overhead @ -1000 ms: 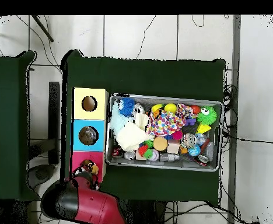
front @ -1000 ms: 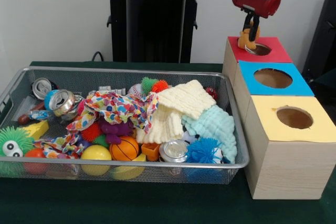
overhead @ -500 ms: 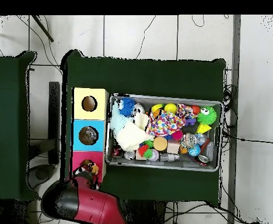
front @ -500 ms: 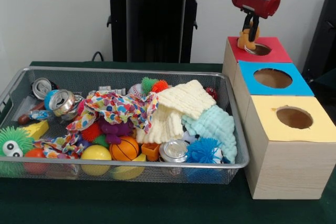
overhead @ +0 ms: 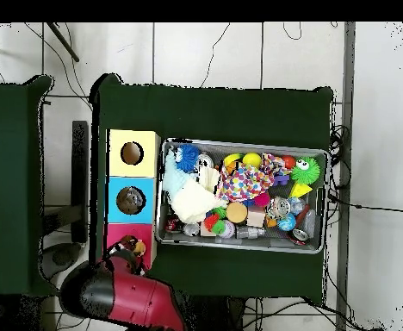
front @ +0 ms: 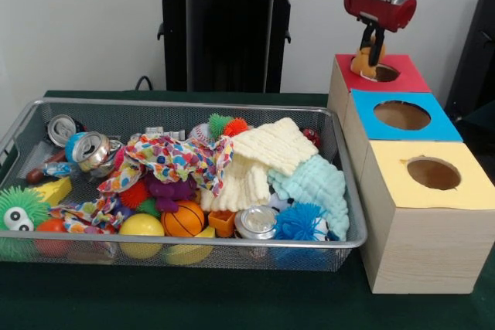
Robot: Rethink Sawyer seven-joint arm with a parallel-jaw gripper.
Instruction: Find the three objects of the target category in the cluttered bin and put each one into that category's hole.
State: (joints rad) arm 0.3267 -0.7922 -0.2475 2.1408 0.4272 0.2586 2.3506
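Observation:
My gripper [front: 373,50] hangs over the red-topped box [front: 406,77] at the back right, just above the left rim of its round hole [front: 386,73]. Its fingers are shut on a small orange and yellow toy [front: 362,60], which is above the hole's edge. In the overhead view the same toy [overhead: 137,249] shows at the red box [overhead: 120,234], with the red arm [overhead: 123,293] below it. The wire bin [front: 186,244] holds mixed clutter: crushed cans [front: 91,148], a colourful spotted cloth [front: 174,158], a cream cloth [front: 263,152], and balls.
A blue-topped box [front: 437,123] and a yellow-topped box [front: 456,195], each with a round hole, stand in a row in front of the red one. The bin's right wall [front: 348,183] lies close beside the boxes. A black pedestal [front: 228,28] stands behind the bin.
My gripper has shifted slightly to the right and a little down with the orange toy, staying over the red box's hole. Nothing in the bin has moved.

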